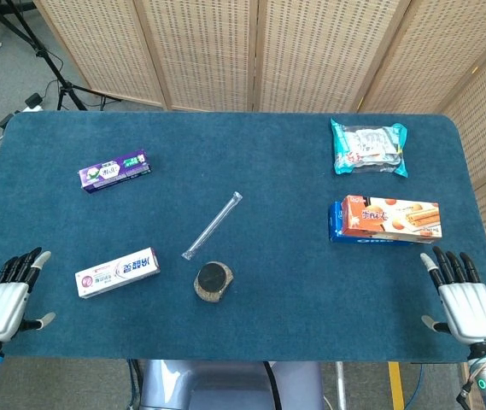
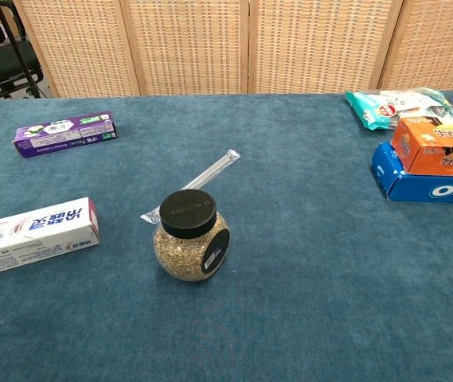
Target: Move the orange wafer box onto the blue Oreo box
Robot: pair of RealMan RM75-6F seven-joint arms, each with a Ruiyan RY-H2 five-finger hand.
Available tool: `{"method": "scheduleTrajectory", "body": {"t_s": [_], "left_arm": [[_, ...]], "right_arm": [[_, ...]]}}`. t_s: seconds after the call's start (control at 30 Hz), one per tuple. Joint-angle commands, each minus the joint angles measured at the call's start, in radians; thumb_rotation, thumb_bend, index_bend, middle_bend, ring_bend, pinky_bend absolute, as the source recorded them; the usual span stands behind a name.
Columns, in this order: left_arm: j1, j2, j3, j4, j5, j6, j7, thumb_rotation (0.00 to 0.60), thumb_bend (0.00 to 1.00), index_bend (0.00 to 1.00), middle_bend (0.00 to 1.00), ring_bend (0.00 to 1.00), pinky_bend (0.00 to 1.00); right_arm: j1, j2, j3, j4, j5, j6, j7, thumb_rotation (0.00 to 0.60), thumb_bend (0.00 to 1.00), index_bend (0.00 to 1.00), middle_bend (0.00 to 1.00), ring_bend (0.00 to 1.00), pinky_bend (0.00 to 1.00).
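The orange wafer box [image 1: 392,215] [image 2: 439,145] lies flat on top of the blue Oreo box [image 1: 371,240] [image 2: 417,185] at the table's right side. My right hand [image 1: 463,301] hovers near the front right edge, below the boxes and apart from them, fingers spread, holding nothing. At the front left edge my left hand [image 1: 3,296] is open too, fingers apart and empty. Neither hand shows in the chest view.
A teal snack bag [image 1: 367,146] lies behind the boxes. A jar with a black lid [image 1: 213,281] [image 2: 191,235] stands mid-front, a clear plastic stick [image 1: 213,225] beside it. A white toothpaste box [image 1: 117,272] and a purple box [image 1: 114,170] lie on the left.
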Motion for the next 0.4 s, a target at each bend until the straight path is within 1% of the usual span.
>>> {"method": "scheduleTrajectory", "body": {"t_s": [0.03, 0.2, 0.4], "left_arm": [[0.006, 0.002, -0.004, -0.004, 0.000, 0.013, 0.008, 0.600, 0.14, 0.05, 0.00, 0.00, 0.00], [0.011, 0.002, -0.013, -0.001, -0.001, 0.027, 0.007, 0.600, 0.14, 0.05, 0.00, 0.00, 0.00], [0.016, 0.007, -0.015, -0.001, 0.008, 0.037, -0.006, 0.600, 0.14, 0.05, 0.00, 0.00, 0.00]], "right_arm": [[-0.040, -0.033, 0.008, 0.062, -0.007, -0.013, 0.048, 0.600, 0.00, 0.00, 0.00, 0.00, 0.00], [-0.057, -0.031, 0.037, 0.079, -0.012, -0.030, 0.074, 0.600, 0.00, 0.00, 0.00, 0.00, 0.00], [-0.073, -0.032, 0.063, 0.082, -0.027, -0.049, 0.075, 0.600, 0.00, 0.00, 0.00, 0.00, 0.00]]}}
